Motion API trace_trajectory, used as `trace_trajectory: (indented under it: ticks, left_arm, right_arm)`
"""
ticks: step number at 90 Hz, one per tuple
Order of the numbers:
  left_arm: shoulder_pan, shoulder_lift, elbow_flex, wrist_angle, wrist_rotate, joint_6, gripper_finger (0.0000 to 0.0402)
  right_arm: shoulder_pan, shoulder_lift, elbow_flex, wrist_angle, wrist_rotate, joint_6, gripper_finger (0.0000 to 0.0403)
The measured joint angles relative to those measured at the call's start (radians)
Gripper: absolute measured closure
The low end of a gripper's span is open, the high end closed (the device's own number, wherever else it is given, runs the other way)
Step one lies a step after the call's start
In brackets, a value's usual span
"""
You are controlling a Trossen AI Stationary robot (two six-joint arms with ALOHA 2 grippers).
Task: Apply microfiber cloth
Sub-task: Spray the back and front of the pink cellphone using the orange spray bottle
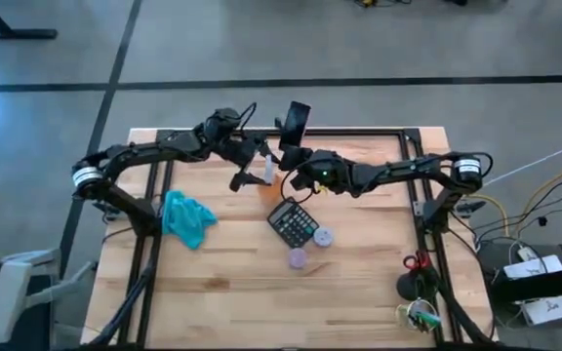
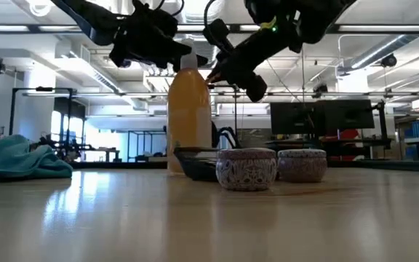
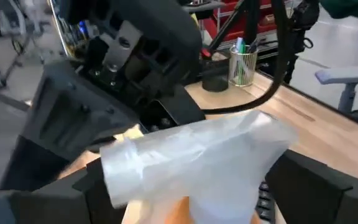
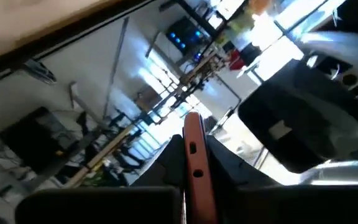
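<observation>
- The left gripper (image 1: 261,168) is at the top of the orange spray bottle (image 2: 189,116); its wrist view shows the bottle's pale translucent head (image 3: 191,162) right between its dark fingers (image 3: 328,186), but whether they actually press on it cannot be told.
- The right gripper (image 1: 296,174) sits just beside the bottle on the other side, tilted up; a thin orange-red flat piece (image 4: 196,168) is gripped between its fingers, so it is closed on that.
- Both arms reach inward from the table's side edges and meet over the bottle, hanging above the tabletop in the low view.
- The microfiber cloth (image 1: 187,218) lies crumpled on the wooden table (image 1: 359,283), well apart from the bottle on the left arm's side, touched by neither gripper.
- A black calculator (image 1: 293,223) lies just in front of the bottle, with two small patterned round tins (image 2: 246,168) beside it.
- Behind the table is a large open room with ceiling strip lights and monitors.
</observation>
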Motion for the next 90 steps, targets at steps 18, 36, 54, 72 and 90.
trace_trajectory:
  ticks: [18,36,54,72,90]
  left_arm:
    - [-0.001,-0.004,0.0,0.068,0.004,-0.009,0.009]
    - [0.002,-0.026,0.0,0.046,-0.027,-0.011,0.009]
    - [0.004,-0.138,0.0,0.013,-0.174,-0.019,0.009]
    - [0.002,-0.286,0.0,-0.187,-0.386,-0.04,0.009]
    - [-0.002,-0.312,-0.057,-0.228,-0.546,-0.081,0.009]
  right_arm:
    - [-0.002,0.004,0.0,-0.005,-0.003,0.008,0.0388]
    - [-0.019,0.005,0.0,-0.012,-0.001,0.021,0.0388]
    - [-0.035,0.005,0.0,-0.012,-0.001,0.024,0.0388]
    - [-0.047,0.005,0.0,-0.012,-0.012,0.07,0.0388]
    - [-0.056,0.007,0.012,-0.013,-0.089,0.017,0.0388]
